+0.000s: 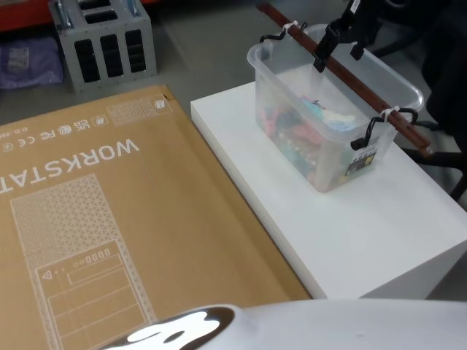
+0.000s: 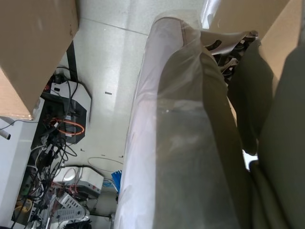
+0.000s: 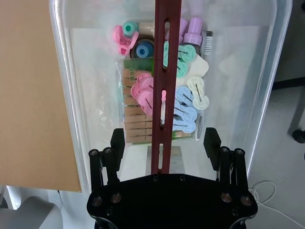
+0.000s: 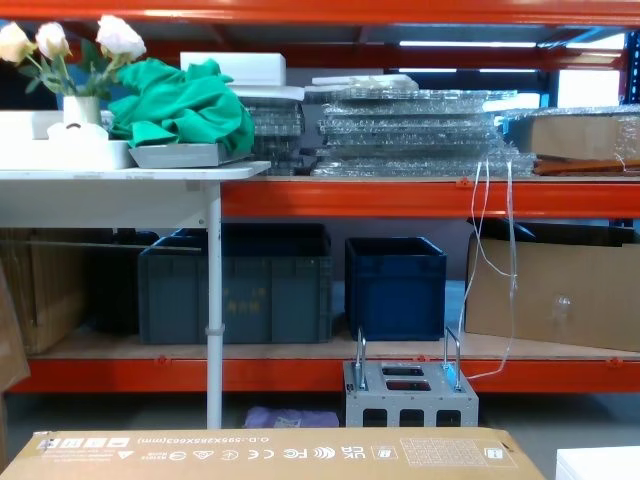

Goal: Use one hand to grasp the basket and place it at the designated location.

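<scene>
Basket [image 1: 257,60] sits on the white table [image 1: 350,233], far right. Its long side and bar handle [image 1: 352,82] run far-left to near-right. Right gripper [image 1: 338,58] is spread wide, with one finger on each side of the handle's far part.

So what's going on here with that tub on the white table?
The right claw hangs open over the basket, its fingers either side of the reddish-brown bar handle, not closed on it. The basket sits on the white table, holding small pink and teal clips, not yet lifted.
</scene>
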You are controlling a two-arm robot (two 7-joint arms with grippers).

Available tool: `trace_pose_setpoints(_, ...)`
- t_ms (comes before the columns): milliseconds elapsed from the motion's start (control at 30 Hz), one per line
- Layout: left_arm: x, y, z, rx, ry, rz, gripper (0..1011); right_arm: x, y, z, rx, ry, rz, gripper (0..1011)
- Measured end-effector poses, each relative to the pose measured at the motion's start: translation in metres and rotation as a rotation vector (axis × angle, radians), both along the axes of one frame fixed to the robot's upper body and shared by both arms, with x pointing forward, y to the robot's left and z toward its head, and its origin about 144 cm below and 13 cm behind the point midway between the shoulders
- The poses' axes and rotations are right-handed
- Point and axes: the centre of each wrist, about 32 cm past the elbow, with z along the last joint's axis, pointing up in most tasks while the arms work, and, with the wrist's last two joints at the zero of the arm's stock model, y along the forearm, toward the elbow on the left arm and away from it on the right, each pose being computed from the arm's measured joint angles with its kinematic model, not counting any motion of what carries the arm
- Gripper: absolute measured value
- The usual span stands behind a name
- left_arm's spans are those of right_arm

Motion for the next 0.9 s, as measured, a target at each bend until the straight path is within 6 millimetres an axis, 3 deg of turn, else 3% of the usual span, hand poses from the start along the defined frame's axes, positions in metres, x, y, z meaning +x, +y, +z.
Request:
trace_pose_setpoints(800, 0.0, 0.0, 0.0, 0.0, 0.0, 0.0, 0, 0.005, 0.003, -0.021, -0.02, 0.074, 0.025, 1001)
trace_pose_setpoints(900, 0.0, 0.0, 0.0, 0.0, 0.0, 0.0, 0, 0.006, 0.003, -0.023, -0.023, 0.079, 0.02, 952)
